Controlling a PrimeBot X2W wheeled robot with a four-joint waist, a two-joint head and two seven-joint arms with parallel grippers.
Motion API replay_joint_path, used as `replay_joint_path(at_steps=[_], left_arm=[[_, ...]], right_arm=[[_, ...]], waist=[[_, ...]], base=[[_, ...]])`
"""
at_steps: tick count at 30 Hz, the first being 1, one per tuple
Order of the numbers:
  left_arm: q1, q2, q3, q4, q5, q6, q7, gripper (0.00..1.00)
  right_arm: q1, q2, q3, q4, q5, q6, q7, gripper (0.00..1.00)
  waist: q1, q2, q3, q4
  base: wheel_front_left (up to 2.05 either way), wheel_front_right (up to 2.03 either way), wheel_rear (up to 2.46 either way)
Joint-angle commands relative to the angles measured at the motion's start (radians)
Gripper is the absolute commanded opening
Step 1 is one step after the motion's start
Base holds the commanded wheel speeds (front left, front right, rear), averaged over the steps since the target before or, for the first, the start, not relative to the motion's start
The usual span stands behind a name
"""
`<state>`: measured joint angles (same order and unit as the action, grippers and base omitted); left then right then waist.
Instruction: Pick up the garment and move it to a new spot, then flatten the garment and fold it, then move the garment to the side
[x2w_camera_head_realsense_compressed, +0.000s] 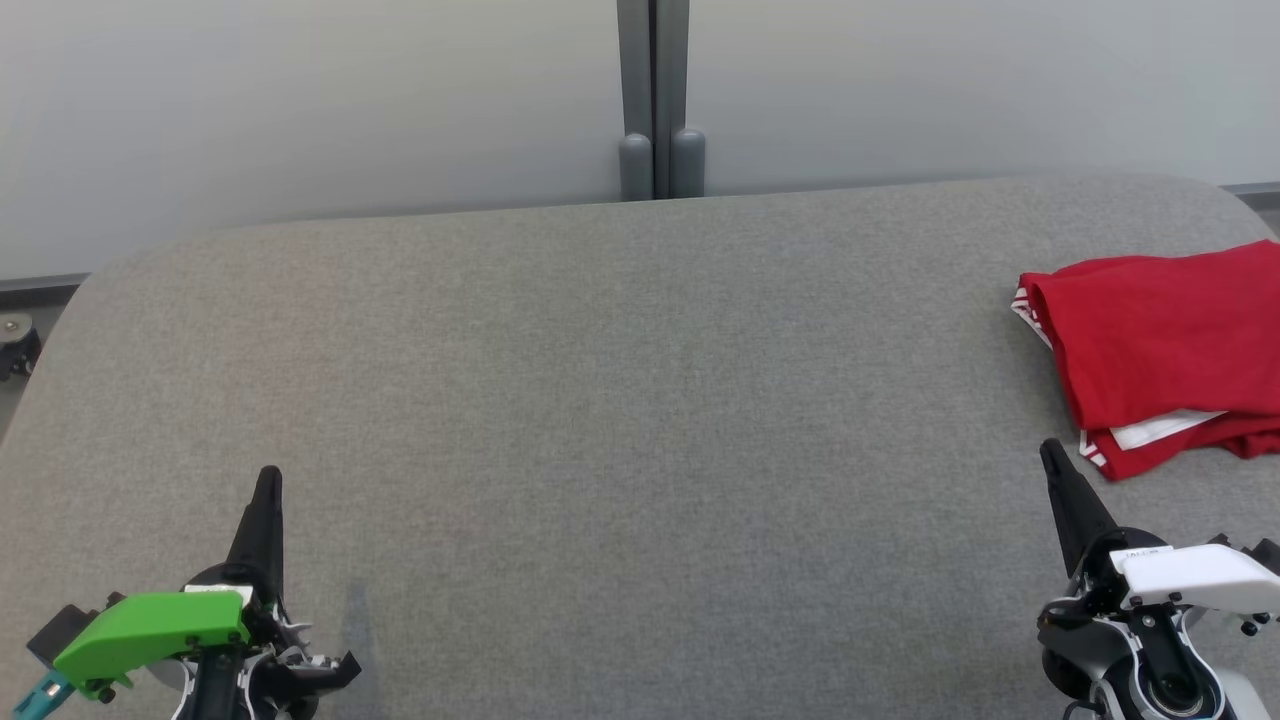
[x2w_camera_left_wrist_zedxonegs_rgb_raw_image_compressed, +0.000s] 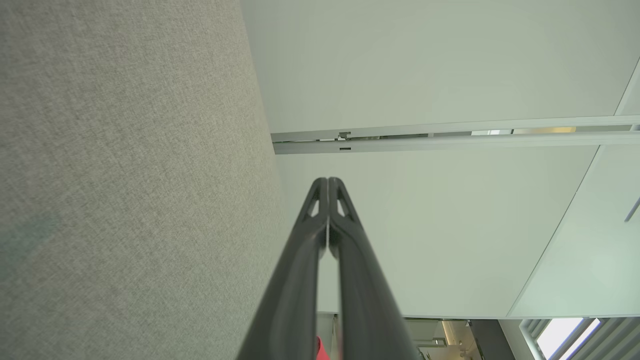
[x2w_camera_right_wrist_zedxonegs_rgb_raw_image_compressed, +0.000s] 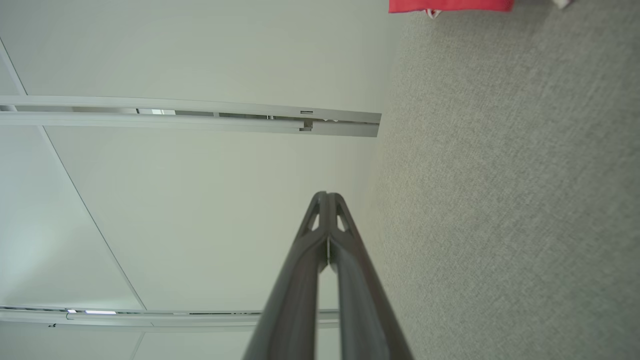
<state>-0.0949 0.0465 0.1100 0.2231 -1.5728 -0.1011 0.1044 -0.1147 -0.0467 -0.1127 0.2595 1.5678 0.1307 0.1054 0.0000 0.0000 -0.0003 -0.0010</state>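
Tools on both arms are being held closed, with nothing gripped. In the head view the left tool (x2w_camera_head_realsense_compressed: 268, 478) is being shown at the lower left, its dark fingers pressed together into a single point ahead of a green cover (x2w_camera_head_realsense_compressed: 150, 630). The right tool (x2w_camera_head_realsense_compressed: 1050, 452) is being shown at the lower right, its fingers likewise together ahead of a white cover (x2w_camera_head_realsense_compressed: 1190, 575). The same is being shown in the wrist views, where the fingertips of the left tool (x2w_camera_left_wrist_zedxonegs_rgb_raw_image_compressed: 328, 181) and of the right tool (x2w_camera_right_wrist_zedxonegs_rgb_raw_image_compressed: 327, 195) are being pressed tip to tip.

The garment (x2w_camera_head_realsense_compressed: 1160, 340), red with white trim, is being carried by the grey tabletop (x2w_camera_head_realsense_compressed: 600, 400) at its right side. It is folded into a rough rectangle and partly cut off by the edge of the view. It is being seen near the right tool's tip but apart from it, and well apart from the left tool. One edge of the garment (x2w_camera_right_wrist_zedxonegs_rgb_raw_image_compressed: 450, 5) is being caught at the top of the right wrist view. A pale wall (x2w_camera_head_realsense_compressed: 300, 100) with a grey post (x2w_camera_head_realsense_compressed: 655, 100) is being seen behind the tabletop.
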Motion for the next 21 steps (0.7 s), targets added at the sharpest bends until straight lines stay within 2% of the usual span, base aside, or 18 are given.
replay_joint_path(at_steps=[1, 21], left_arm=[[-0.024, 0.007, 0.006, -0.005, -0.02, -0.003, 0.007, 0.0], [-0.023, 0.007, 0.008, -0.005, -0.04, -0.003, 0.014, 0.0]], right_arm=[[-0.011, -0.006, -0.004, -0.006, 0.021, 0.0, 0.007, 0.0], [-0.011, -0.006, -0.005, -0.007, 0.044, 0.0, 0.014, 0.0]], waist=[[0.0, 0.0, 0.0, 0.0], [0.0, 0.0, -0.001, 0.001]], base=[[0.0, 0.0, 0.0], [0.0, 0.0, 0.0]])
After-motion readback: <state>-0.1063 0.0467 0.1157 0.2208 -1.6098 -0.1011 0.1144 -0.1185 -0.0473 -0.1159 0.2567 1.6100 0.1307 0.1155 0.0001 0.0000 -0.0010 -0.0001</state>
